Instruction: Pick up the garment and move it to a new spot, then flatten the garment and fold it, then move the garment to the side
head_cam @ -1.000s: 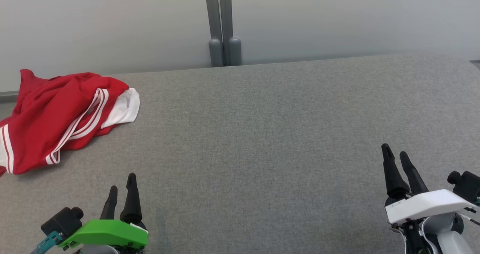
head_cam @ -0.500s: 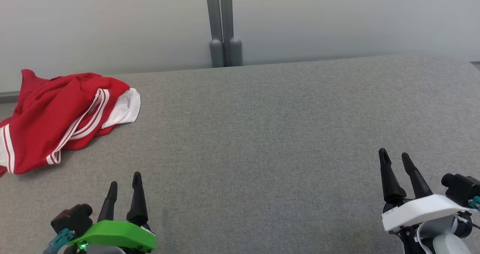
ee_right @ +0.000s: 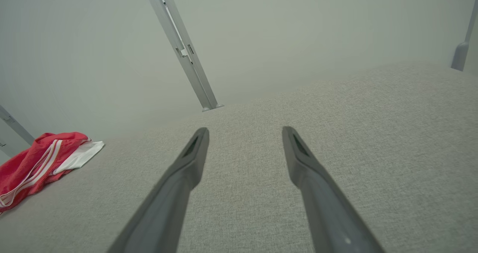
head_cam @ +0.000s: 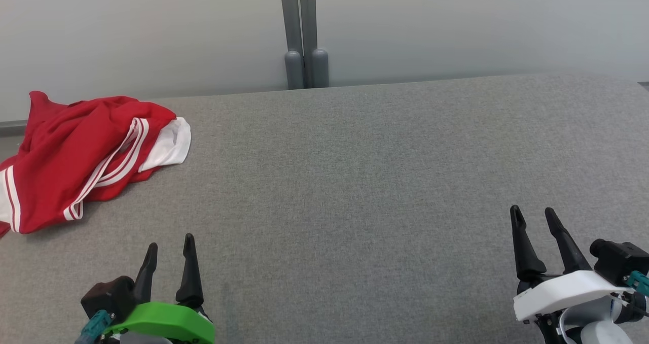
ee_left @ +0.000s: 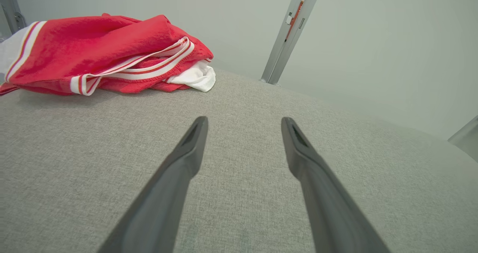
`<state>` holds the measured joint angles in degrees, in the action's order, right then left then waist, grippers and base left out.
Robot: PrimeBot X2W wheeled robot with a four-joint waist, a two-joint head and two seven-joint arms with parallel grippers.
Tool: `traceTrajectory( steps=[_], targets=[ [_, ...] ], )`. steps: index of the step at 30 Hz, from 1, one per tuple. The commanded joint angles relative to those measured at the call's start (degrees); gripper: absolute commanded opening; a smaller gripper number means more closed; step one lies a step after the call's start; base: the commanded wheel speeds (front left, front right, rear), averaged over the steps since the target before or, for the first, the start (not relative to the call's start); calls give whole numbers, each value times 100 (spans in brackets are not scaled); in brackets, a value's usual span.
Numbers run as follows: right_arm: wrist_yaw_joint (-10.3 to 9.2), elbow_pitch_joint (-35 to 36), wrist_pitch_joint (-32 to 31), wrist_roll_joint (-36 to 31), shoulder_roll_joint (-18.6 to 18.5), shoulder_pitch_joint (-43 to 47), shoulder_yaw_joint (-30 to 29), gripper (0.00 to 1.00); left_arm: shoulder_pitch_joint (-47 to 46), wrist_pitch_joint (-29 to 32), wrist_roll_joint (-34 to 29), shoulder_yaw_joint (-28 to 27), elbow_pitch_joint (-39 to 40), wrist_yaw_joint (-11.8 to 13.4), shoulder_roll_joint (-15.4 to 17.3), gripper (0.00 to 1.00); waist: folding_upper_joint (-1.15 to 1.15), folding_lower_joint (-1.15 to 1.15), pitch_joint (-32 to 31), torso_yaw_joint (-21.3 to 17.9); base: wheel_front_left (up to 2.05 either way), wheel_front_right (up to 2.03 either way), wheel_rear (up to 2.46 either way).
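Grey fabric tabletop (head_cam: 355,156) stretching wide, backed by a pale wall (head_cam: 456,24) with a grey post (head_cam: 303,29) at the far middle. Red garment (head_cam: 76,151) with white stripes and a white inner layer, crumpled in a heap at the far left corner. Left gripper (head_cam: 170,240) at the near left, green-capped, jaws spread apart and holding nothing, pointed away over the cloth surface, near the garment but not touching it. Right gripper (head_cam: 533,209) at the near right, white-capped, jaws likewise spread and empty, well apart from the garment. From the left wrist: heap lying ahead and to the left of the fingers (ee_left: 179,171), folded over itself, striped hem facing forward.
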<state>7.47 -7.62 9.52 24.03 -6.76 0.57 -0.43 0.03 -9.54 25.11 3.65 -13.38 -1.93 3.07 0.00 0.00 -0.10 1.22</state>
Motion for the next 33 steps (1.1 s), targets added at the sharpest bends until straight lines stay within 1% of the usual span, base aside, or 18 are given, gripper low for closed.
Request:
traceTrajectory(
  steps=[1,11,14,24,33],
  targets=[
    [3,39,59,-172,-20,25,-15,100,11,-58,-168,-2,57,29,62,100,0,0,3,2,0,0,0],
    [3,92,192,-682,-21,66,-84,100,41,-188,-746,64,74,37,64,100,0,0,34,-8,0,0,0],
    [3,85,229,-720,29,71,-161,100,55,-230,-884,92,55,26,59,100,0,0,35,-13,0,0,0],
    [3,126,347,-1101,15,128,-241,100,122,-349,-1356,78,-40,52,50,100,0,0,1,-13,0,0,0],
    [3,119,443,-1361,41,165,-208,100,155,-440,-1559,-29,-56,53,21,100,0,0,-4,2,0,0,0]
  ],
)
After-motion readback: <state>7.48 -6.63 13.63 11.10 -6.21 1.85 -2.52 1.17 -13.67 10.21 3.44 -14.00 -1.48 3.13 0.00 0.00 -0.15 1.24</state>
